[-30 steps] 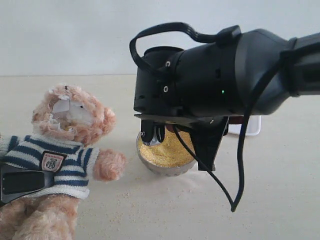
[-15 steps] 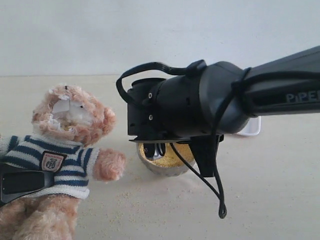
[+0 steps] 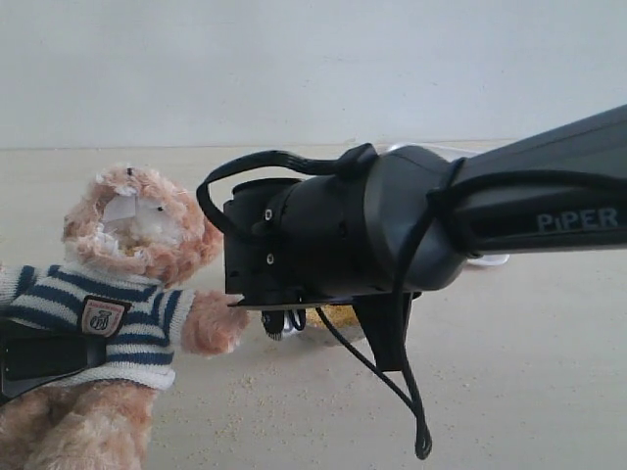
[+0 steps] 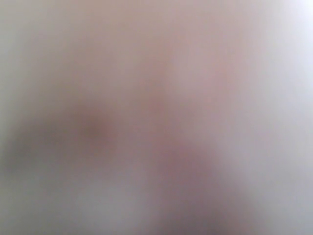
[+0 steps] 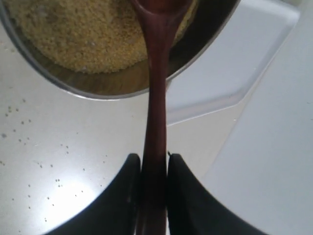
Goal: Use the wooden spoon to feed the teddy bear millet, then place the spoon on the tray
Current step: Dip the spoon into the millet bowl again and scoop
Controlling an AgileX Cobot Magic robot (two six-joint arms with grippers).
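Note:
The teddy bear in its striped sweater sits at the left of the exterior view. A black finger of my left gripper lies across its belly, and the left wrist view is only a pinkish blur. My right gripper is shut on the handle of the wooden spoon. The spoon's bowl reaches over the millet in the metal bowl and is cut off by the frame edge. The white tray lies just beside the bowl. In the exterior view my right arm hides most of the bowl.
Stray millet grains dot the tabletop in front of the bear and around the bowl. The right arm's black cable hangs in a loop down to the table. A corner of the tray shows behind the arm.
My right arm has swung left and lower, toward the bear's outstretched paw, and now covers nearly the whole bowl. The bear and the left gripper have not moved.

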